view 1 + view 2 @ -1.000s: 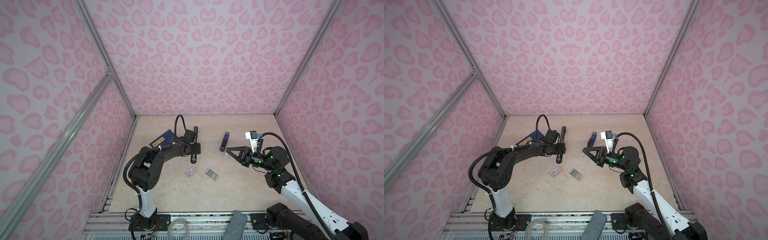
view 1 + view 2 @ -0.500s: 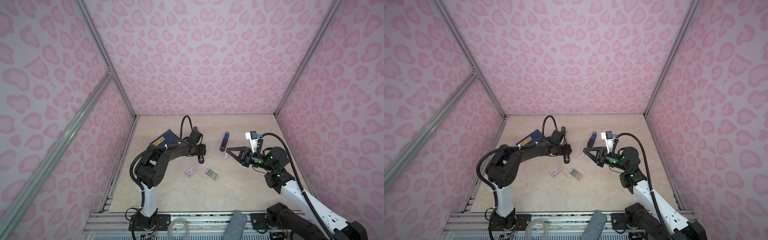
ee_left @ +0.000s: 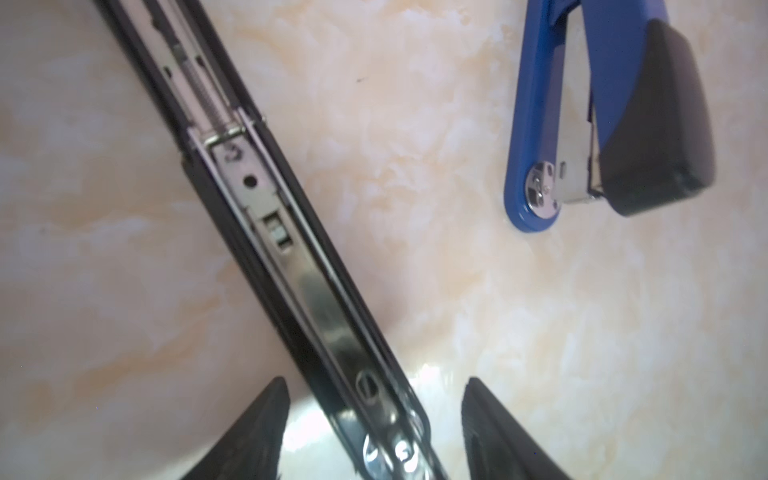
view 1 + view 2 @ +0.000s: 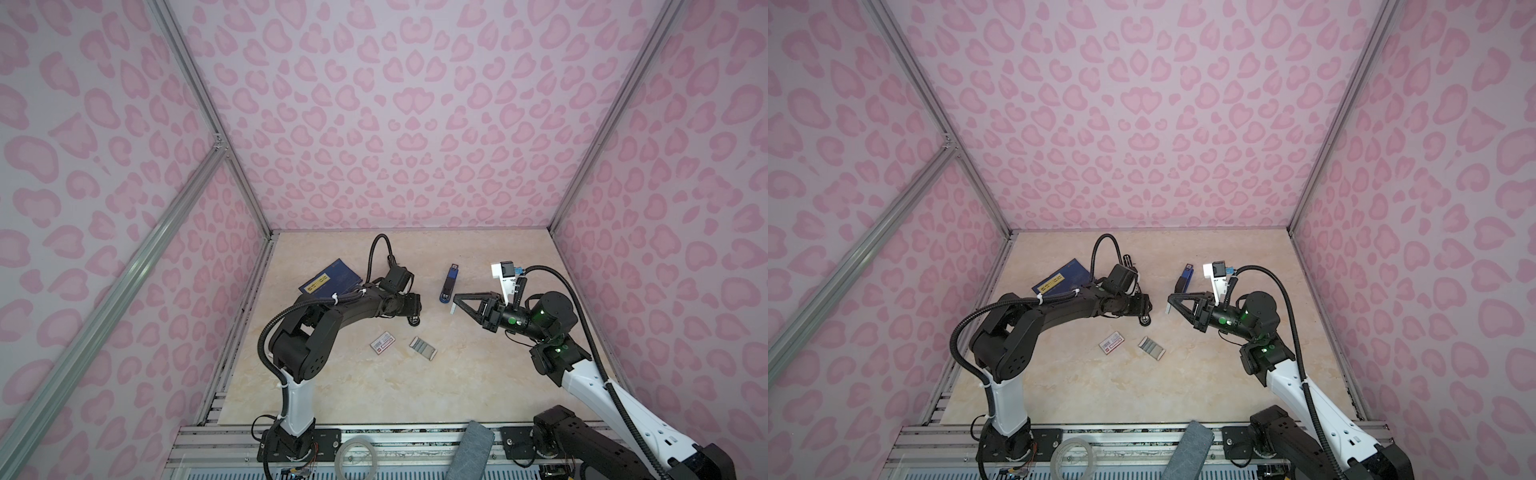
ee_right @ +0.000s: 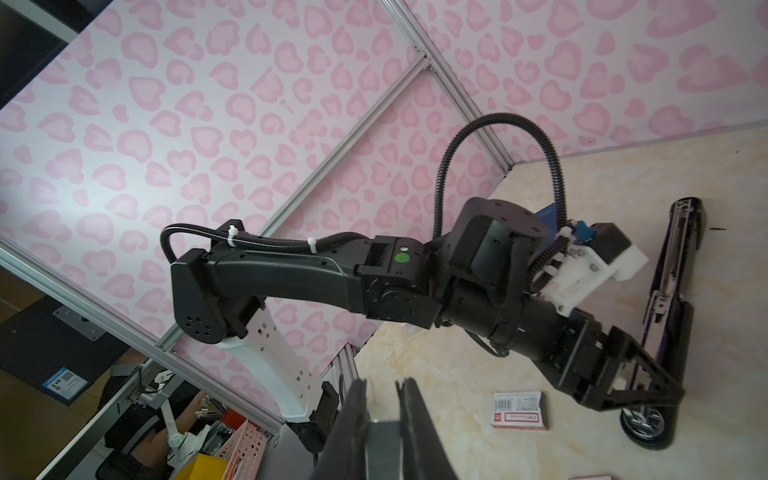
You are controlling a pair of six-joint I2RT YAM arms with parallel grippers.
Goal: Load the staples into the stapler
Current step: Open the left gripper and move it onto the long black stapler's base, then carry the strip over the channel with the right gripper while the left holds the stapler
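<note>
1. The stapler [image 3: 291,257] is long, narrow and glossy black. Its top is open on a bright metal channel with a coil spring at one end.
2. The staples [image 4: 423,348] are thin silvery strips packed into 1 flat rectangle. They lie on the beige marbled table [image 4: 353,395] near the front, just beside a small white red-labelled box [image 4: 382,342] and apart from both grippers.
3. A blue stapler [image 4: 448,284] with a black cap and a dark blue booklet [image 4: 330,282] with a yellow label lie further back.
4. The left arm bends at the elbow and runs low toward the middle. The left gripper [image 3: 374,386] points down over the black stapler, its jaws apart, with the body passing between them and a gap on each side.
5. The right arm rises from the front corner. The right gripper [image 4: 455,305] points level toward the middle above the table, its jaws narrow on a thin grey strip [image 5: 382,444].
6. The left wrist view shows the channel and spring. In both top views the arm hides most of the black stapler [image 4: 1145,319].
7. The right wrist view shows its full length [image 5: 673,299] and its round chrome end.
</note>
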